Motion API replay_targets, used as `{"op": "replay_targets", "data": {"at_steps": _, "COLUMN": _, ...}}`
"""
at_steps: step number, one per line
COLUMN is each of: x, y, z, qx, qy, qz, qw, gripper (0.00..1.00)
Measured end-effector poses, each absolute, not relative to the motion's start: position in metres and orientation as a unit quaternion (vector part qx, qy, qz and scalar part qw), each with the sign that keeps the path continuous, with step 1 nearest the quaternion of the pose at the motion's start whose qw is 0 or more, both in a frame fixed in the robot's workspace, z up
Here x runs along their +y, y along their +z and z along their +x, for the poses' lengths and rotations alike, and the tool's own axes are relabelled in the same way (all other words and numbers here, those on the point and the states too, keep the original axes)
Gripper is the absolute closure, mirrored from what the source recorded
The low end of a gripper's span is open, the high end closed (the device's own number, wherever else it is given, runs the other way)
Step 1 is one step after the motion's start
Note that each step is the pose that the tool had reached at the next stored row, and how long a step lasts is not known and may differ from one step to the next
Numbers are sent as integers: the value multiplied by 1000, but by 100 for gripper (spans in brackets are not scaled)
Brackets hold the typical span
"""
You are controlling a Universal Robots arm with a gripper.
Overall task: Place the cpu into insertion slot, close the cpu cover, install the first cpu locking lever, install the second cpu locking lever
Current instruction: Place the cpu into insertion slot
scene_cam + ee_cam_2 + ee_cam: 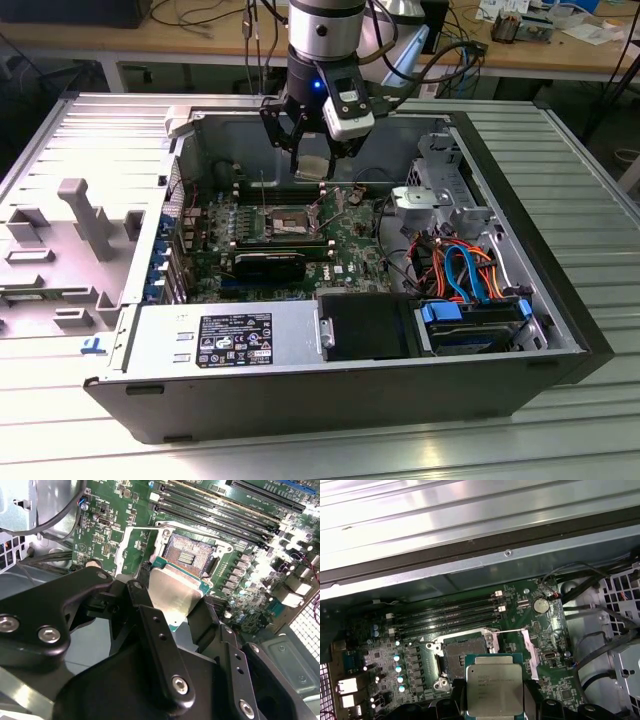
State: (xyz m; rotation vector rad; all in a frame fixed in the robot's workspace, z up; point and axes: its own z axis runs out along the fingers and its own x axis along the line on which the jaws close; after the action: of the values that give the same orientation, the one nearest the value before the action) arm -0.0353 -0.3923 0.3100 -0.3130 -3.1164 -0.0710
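Observation:
My gripper [312,160] hangs inside the open computer case, shut on the cpu [313,169], a flat silver-topped chip held by two opposite edges. In both wrist views the cpu [172,592] [494,685] hovers tilted just beside and above the insertion slot [189,555] [460,652], apart from it. The dark, metal-rimmed insertion slot [290,218] lies uncovered on the green board. The cpu cover [532,655] stands swung open at one side of the slot. A thin wire lever [200,536] runs along the slot's edge.
Long memory slots [445,617] lie right beside the socket. A black card [272,262] crosses the board in front of it. The power supply [225,338], a drive bay with blue and orange cables [465,270] and the case walls [150,190] surround the board.

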Motion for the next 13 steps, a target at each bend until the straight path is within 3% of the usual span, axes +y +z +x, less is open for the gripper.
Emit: {"op": "replay_targets", "data": {"at_steps": 13, "x": -392, "y": 310, "z": -35, "qx": -994, "qy": -23, "qz": -108, "qw": 4, "gripper": 45}}
